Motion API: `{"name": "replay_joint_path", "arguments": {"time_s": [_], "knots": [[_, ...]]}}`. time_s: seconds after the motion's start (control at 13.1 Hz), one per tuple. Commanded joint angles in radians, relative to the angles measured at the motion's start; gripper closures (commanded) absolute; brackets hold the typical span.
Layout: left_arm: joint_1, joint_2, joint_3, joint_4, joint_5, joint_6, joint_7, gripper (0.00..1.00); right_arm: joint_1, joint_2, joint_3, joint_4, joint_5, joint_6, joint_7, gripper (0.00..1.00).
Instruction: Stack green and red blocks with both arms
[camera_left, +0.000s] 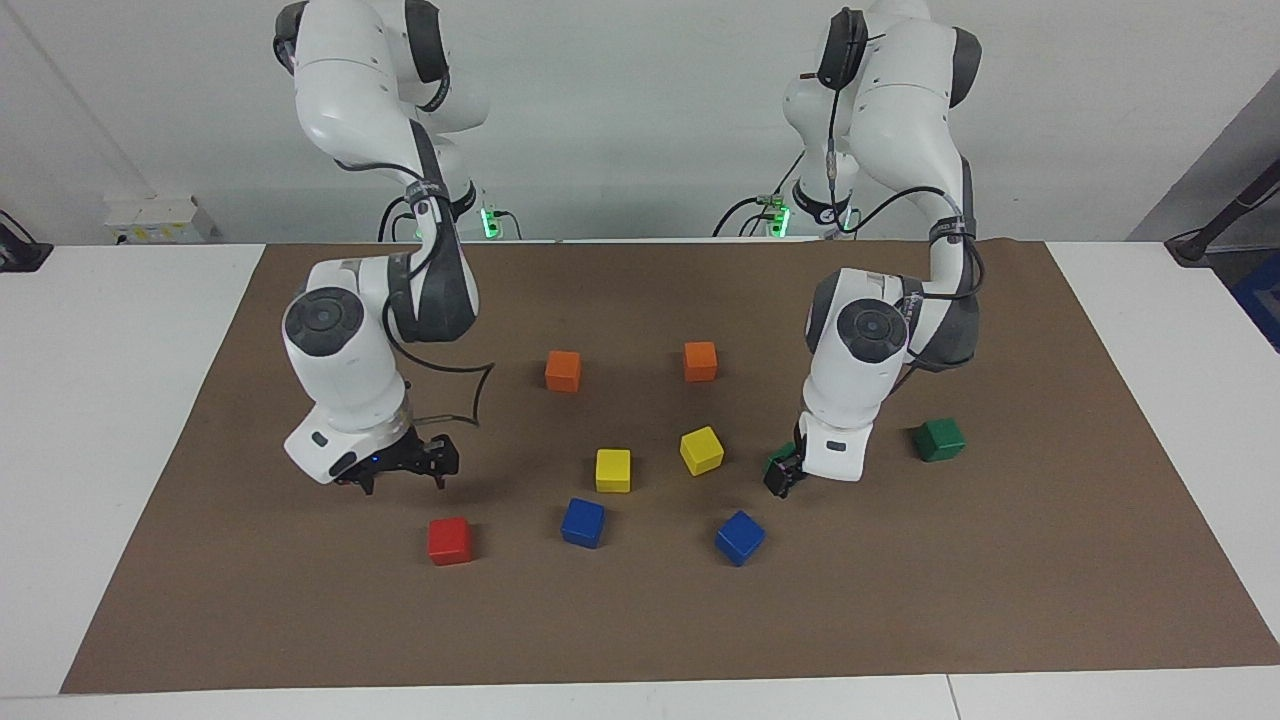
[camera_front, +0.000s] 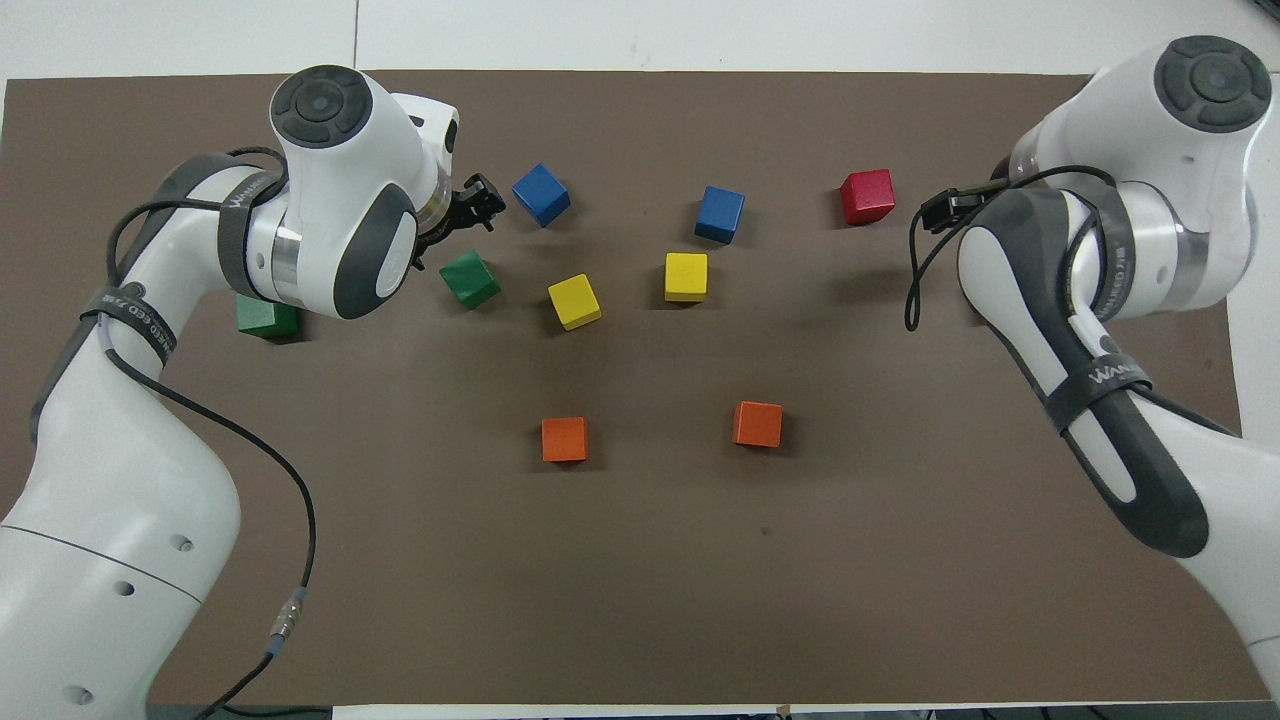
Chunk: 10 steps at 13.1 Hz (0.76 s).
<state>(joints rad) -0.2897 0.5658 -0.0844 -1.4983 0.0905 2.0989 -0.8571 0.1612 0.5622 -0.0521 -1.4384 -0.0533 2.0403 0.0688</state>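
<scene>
While its jaws are standing spread and empty, the left gripper (camera_left: 783, 480) is hovering at a green block (camera_front: 469, 279) toward the left arm's end. The right gripper (camera_left: 400, 478), likewise spread, is hanging near a red block (camera_left: 449, 540). These cubes are likely handling as light, rigid and smooth, so a square pinch across two flat faces should hold.

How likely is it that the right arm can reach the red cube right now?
Probably yes: the right gripper hangs open over bare mat beside the red cube, nothing lies between them, and the nearest blue cube stands clear toward the left arm's end.
</scene>
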Motion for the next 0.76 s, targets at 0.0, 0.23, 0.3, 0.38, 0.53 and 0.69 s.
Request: {"name": "replay_joint_path", "arguments": {"time_s": [0.0,0.23,0.3,0.38,0.53,0.69], "knots": [[-0.022,-0.033,0.02,-0.123,0.025,0.113,-0.101,0.0,0.011,0.108,0.001,0.151,-0.011,-0.045,0.045,0.0],[-0.022,-0.052,0.018,-0.18,0.025,0.147,-0.115,0.0,0.024,0.178,0.006,0.249,-0.011,-0.051,0.083,0.0],[-0.022,-0.06,0.018,-0.195,0.025,0.15,-0.123,0.0,0.04,0.206,0.005,0.289,-0.013,-0.058,0.116,0.0],[-0.022,-0.061,0.017,-0.197,0.025,0.151,-0.137,0.0,0.04,0.225,0.005,0.311,-0.013,-0.067,0.12,0.0],[-0.022,-0.061,0.017,-0.198,0.023,0.151,-0.148,0.0,0.037,0.239,0.006,0.317,-0.013,-0.055,0.12,0.0],[-0.023,-0.063,0.015,-0.21,0.023,0.165,-0.172,0.0,0.032,0.245,0.008,0.314,-0.014,-0.048,0.117,0.0]]}}
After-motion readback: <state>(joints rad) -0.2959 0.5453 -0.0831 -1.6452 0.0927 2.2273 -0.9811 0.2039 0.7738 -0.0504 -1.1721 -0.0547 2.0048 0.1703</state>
